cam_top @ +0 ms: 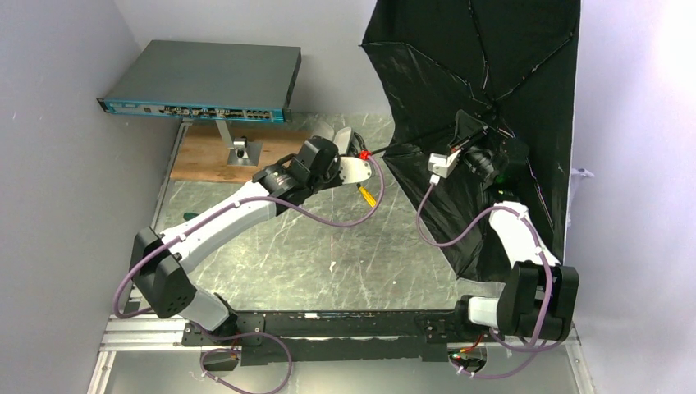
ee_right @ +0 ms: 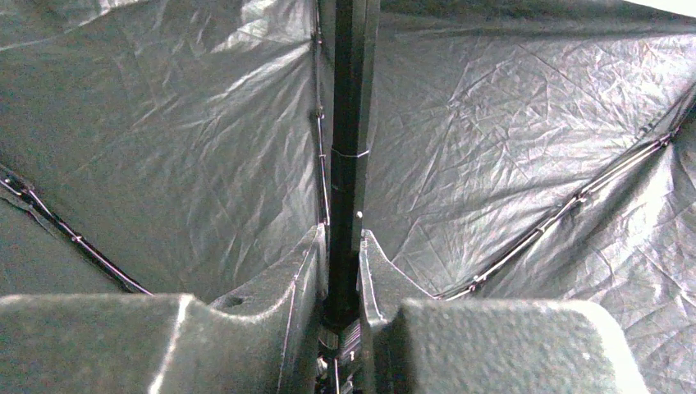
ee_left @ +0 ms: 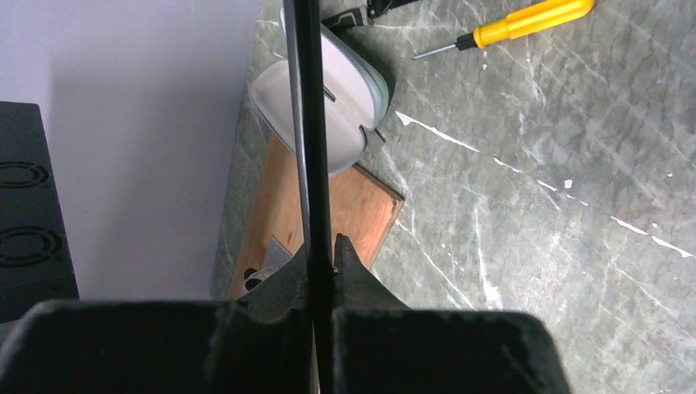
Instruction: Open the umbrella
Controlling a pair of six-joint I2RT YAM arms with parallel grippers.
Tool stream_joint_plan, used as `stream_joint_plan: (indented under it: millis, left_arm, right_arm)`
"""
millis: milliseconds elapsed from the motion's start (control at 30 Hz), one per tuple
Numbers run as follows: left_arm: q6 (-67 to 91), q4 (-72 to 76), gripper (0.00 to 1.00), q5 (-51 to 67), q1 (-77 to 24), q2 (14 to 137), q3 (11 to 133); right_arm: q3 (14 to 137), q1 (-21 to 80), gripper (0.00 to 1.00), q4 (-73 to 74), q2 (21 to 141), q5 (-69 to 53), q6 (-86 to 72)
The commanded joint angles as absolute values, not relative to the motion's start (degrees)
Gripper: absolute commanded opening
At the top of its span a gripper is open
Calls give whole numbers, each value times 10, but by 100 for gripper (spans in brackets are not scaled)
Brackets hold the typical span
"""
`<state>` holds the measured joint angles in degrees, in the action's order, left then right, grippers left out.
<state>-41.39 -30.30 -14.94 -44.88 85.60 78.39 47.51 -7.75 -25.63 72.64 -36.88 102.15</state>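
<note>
The umbrella (cam_top: pixel 460 74) stands spread open at the back right, its black lining and ribs facing the camera. Its thin black shaft (cam_top: pixel 406 148) runs left from the canopy. My left gripper (cam_top: pixel 354 156) is shut on the shaft's outer end; in the left wrist view the shaft (ee_left: pixel 308 123) passes between the closed fingers of that gripper (ee_left: pixel 322 254). My right gripper (cam_top: pixel 472 131) is inside the canopy, shut on the shaft near the hub; the right wrist view shows that gripper (ee_right: pixel 343 246) pinching the shaft (ee_right: pixel 351 98), with black lining (ee_right: pixel 164 123) behind. The grey handle is hidden.
A pale oval case (ee_left: pixel 345 98) and a yellow screwdriver (ee_left: pixel 525 20) lie on the marble table (ee_left: pixel 558 205). A wooden board (cam_top: pixel 205 156) carries a stand holding a grey network switch (cam_top: pixel 201 82) at the back left. Walls stand close on both sides.
</note>
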Motion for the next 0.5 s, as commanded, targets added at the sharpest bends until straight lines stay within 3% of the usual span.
stream_joint_plan:
  millis: [0, 467]
  left_arm:
    - [-461, -599, 0, -228, -386, 766, 738]
    - [-455, -618, 0, -225, -384, 755, 710]
  right_arm:
    - [543, -259, 19, -320, 771, 63, 1007]
    - [554, -298, 21, -323, 783, 85, 1014]
